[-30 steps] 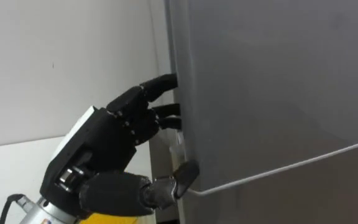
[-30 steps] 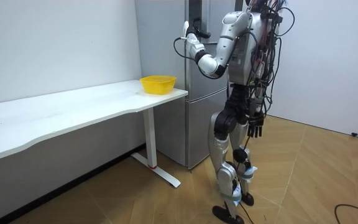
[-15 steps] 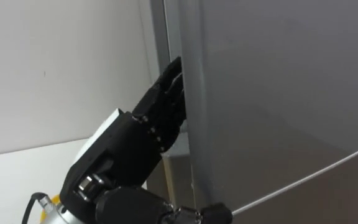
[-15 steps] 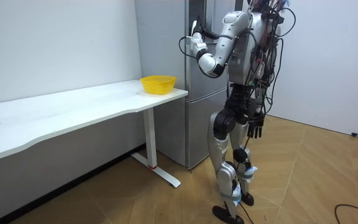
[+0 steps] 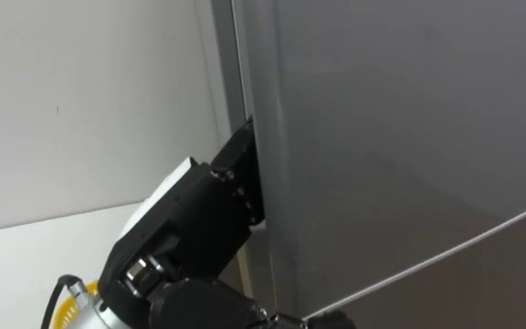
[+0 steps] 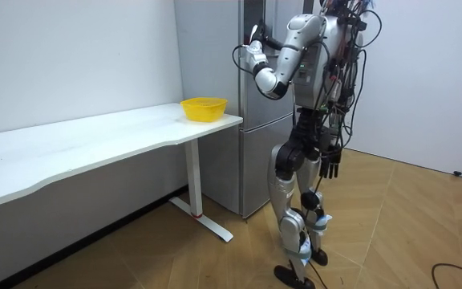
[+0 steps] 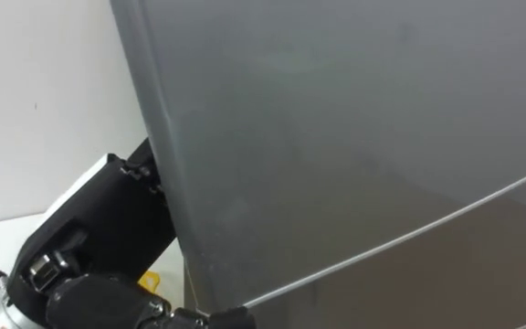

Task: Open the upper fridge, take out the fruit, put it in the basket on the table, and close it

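Left hand (image 5: 190, 224) slides further behind the fridge door (image 5: 409, 137) edge.
Its grip cannot be told; door not yet swung open, nothing retrieved.

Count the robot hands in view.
2. The left robot hand is raised at the edge of the upper fridge door, partly behind it; the right robot hand hangs beside the robot's thigh.

Yellow basket (image 6: 204, 108) on white table (image 6: 95, 144) — wooden floor (image 6: 391, 233) beneath
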